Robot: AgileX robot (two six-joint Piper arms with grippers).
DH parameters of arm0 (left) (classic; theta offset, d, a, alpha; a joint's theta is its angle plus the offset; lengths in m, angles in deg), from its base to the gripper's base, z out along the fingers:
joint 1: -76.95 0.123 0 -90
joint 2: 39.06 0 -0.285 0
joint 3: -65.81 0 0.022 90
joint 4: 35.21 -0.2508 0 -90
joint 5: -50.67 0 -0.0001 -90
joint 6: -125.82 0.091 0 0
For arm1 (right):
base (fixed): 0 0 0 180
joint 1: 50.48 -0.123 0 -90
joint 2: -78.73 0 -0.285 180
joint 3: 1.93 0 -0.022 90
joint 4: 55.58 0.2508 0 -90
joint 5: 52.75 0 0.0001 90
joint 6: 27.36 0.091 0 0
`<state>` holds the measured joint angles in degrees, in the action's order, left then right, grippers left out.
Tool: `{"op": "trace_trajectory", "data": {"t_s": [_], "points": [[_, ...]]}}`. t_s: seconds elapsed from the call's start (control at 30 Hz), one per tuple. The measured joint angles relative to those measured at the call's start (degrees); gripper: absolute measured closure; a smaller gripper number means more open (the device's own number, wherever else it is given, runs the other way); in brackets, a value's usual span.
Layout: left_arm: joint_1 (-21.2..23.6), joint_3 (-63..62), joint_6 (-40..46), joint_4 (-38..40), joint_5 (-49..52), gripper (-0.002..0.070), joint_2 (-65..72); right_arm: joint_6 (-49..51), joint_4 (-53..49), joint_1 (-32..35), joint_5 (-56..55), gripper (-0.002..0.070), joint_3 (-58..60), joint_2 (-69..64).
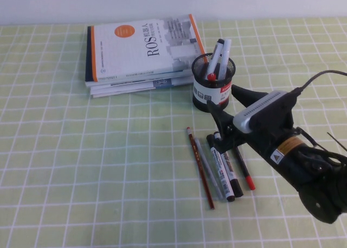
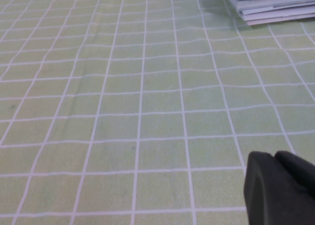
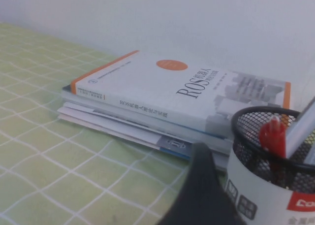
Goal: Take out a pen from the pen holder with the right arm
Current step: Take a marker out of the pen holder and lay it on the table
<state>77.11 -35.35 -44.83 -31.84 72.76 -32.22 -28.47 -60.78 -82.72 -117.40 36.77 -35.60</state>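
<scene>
1. Two markers (image 1: 221,51) stand in the holder (image 1: 207,94); several pens (image 1: 222,166) lie on the surface (image 1: 81,166) before it.
2. Right claw (image 1: 225,102), jaws apart, empty, beside the holder.
3. Left claw (image 2: 278,188) low over surface; state unclear.

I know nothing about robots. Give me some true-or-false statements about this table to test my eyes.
1. The pen holder is empty. False: pens stand in it.
2. The right claw is open, beside the pen holder. True.
3. Loose pens lie on the tablecloth near the holder. True.
4. The books are stacked on the robot's right of the holder. False: they lie to its left.
5. The left claw grips a pen. False: it hangs over bare cloth, no pen in sight.
</scene>
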Motion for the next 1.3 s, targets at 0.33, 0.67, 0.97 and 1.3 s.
{"op": "trace_trajectory", "data": {"t_s": [0.33, 0.67, 0.97, 1.3], "points": [[0.00, 0.00, 0.00, 0.00, 0.00, 0.0681, 0.00, 0.00, 0.93, 0.21, -0.14, 0.0260, -9.93, -6.80], [0.00, 0.00, 0.00, 0.00, 0.00, 0.0681, 0.00, 0.00, 2.15, 1.70, 1.44, 0.0259, -17.66, -11.11], [0.00, 0.00, 0.00, 0.00, 0.00, 0.0681, 0.00, 0.00, 2.78, 1.83, 2.64, 0.0260, -18.71, -12.47], [0.00, 0.00, 0.00, 0.00, 0.00, 0.0681, 0.00, 0.00, 2.99, 1.83, 3.26, 0.0319, -18.71, -13.20]]}}
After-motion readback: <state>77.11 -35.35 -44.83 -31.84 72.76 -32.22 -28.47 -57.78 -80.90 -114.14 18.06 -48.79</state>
